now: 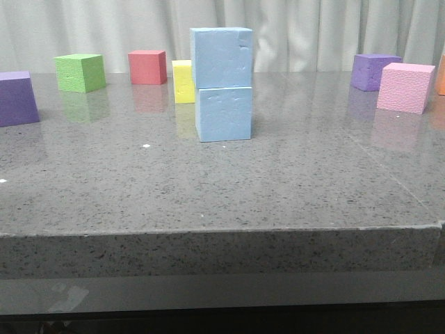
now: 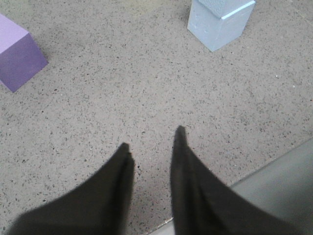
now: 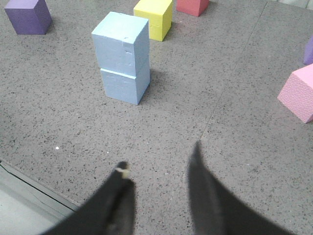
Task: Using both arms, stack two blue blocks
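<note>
The 2 blue blocks stand stacked near the centre of the front view, the upper blue block (image 1: 222, 57) resting squarely on the lower blue block (image 1: 224, 113), its edges shifted slightly leftward of the one beneath. Neither arm appears in the front view. In the left wrist view, the left gripper (image 2: 152, 137) hangs over bare grey stone table (image 2: 122, 88) with its fingers parted and nothing between them; the stack sits at the upper right of that frame, well apart, and a purple cube (image 2: 17, 58) lies at the upper left. In the right wrist view, the right gripper (image 3: 159, 154) is likewise spread open and empty (its fingertips clear of the stack). Behind the stack sit a yellow cube (image 1: 183, 81), a red cube (image 1: 147, 67) and a green cube (image 1: 81, 72), with a pink cube (image 1: 406, 88) at the right.
</note>
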`<state>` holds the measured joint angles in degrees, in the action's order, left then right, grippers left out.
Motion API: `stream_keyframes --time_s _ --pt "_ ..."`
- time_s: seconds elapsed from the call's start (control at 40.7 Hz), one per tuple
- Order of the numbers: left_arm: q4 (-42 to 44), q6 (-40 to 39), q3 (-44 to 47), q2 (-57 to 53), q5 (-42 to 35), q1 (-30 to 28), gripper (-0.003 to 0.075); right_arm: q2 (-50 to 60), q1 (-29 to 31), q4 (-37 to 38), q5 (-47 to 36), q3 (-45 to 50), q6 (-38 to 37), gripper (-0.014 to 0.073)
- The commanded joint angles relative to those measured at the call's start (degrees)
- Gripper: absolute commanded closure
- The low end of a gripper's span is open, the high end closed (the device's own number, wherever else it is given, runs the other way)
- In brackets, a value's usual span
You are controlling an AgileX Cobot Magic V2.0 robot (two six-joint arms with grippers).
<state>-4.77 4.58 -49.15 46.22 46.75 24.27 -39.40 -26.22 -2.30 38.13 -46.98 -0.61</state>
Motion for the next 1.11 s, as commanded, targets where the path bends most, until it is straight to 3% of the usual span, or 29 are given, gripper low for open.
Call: stream_keyframes --time_s 0.0,0.147,0.589,0.737,0.958,1.08 --pt "-0.9 -0.5 -1.5 -0.4 -5.1 -0.2 0.072 0.0 0.4 0.6 -4.2 -1.4 0.6 0.0553" --pt "-1.3 -0.5 -1.5 -0.4 -5.6 -0.2 0.0739 0.0 0.4 0.6 -4.2 -1.4 0.6 0.072" --pt "-1.3 -0.5 0.1 -1.9 -7.3 -0.5 0.0739 0.0 0.4 0.6 -4.2 -1.4 0.6 0.0716" --pt "-1.3 -0.5 7.7 -9.5 -14.8 -4.1 0.0739 0.0 0.4 0.6 -4.2 -1.4 0.6 0.0716" --pt "-0.5 -0.4 28.9 -26.7 -35.3 -14.2 0.0739 0.0 0.4 0.6 -4.2 -1.4 0.6 0.0716" --pt "-0.5 -0.4 39.1 -36.3 -41.6 -18.9 0.0739 0.0 0.4 0.6 -4.2 -1.4 0.6 0.0716"
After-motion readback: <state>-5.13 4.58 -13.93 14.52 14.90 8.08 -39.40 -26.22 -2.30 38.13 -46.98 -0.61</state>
